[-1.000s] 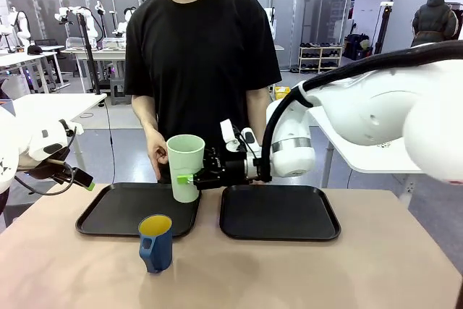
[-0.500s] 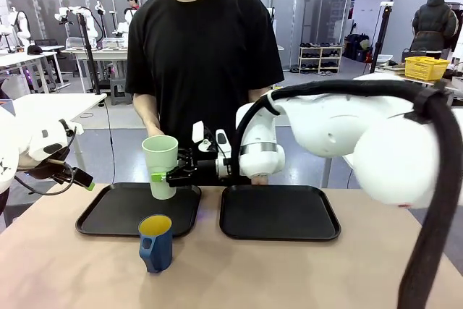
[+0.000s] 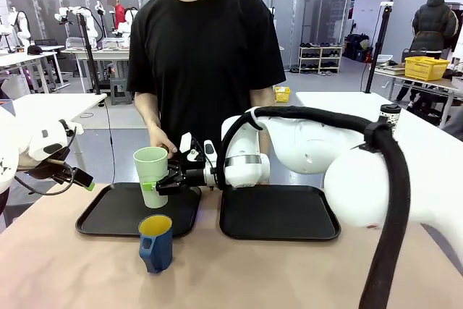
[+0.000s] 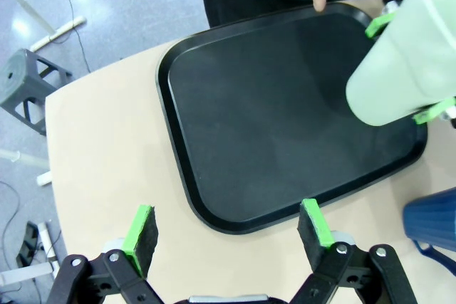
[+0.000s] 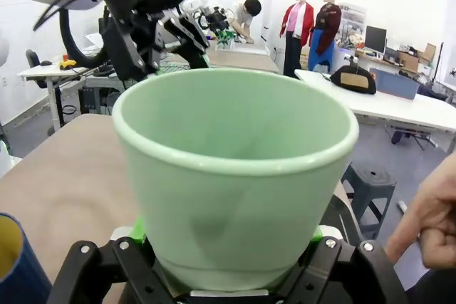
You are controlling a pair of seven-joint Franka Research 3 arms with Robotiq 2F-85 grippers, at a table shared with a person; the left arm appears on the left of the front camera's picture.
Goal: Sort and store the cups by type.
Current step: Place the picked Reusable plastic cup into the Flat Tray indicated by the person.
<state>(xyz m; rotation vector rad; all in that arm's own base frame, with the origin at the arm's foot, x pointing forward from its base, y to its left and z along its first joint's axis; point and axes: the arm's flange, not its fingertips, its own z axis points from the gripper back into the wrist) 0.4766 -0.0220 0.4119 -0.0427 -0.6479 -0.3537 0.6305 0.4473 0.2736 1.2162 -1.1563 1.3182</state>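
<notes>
Your left gripper [image 4: 228, 224] hangs over the table [image 3: 304, 273] near the left tray's corner, jaws spread wide with nothing between them. Past it lies the left tray [image 4: 285, 119] — flat, matte black, with rounded corners and a low raised rim.

Low over its right half is the mint-green tumbler [image 3: 150, 170]: smooth, tall and handleless, widening to a thick rounded lip. Your right gripper [image 3: 155, 187] reaches across from the right, jaws clamped on the tumbler's lower part. The base is clear of the tray. The person's hand [image 3: 160, 144] sits just behind the cup.

In front of that tray, on the pale table, stands the dark blue mug [image 3: 155, 245] — short, faintly ribbed, with a handle and a yellow inside. The right tray [image 3: 282, 215], of the same make, lies just beside the first.

Since 1 s ago the tumbler has travelled left and down from the left tray's right edge. The mug has not moved.
</notes>
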